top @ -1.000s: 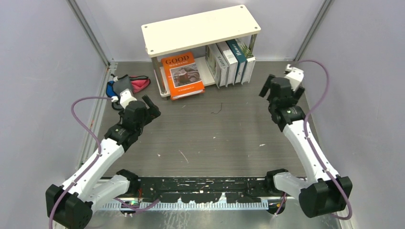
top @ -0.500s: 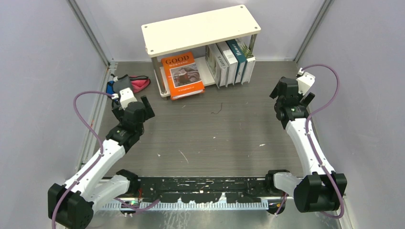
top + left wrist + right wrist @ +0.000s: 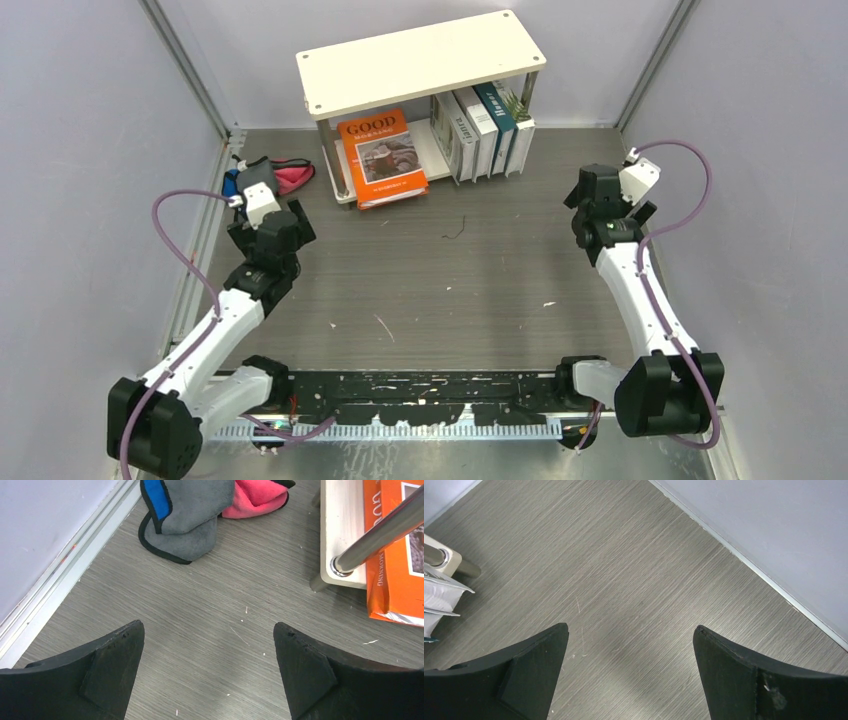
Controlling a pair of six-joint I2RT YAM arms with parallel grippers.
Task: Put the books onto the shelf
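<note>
Noted four books (image 3: 482,128) upright on lower board of shelf (image 3: 420,60), upper centre of overhead frame. Noted orange book (image 3: 382,158) leaning at its left end. Judged task nearly complete, with straightening possibly left. Found left fingers (image 3: 100,675) and right fingers (image 3: 524,680) apart, holding nothing. Confirmed in left wrist view only: cloth (image 3: 190,515) at top, orange corner past board edge.

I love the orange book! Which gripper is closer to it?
Left. The left gripper is just left of the orange book; the right gripper is far across, past the shelf's other end.
</note>
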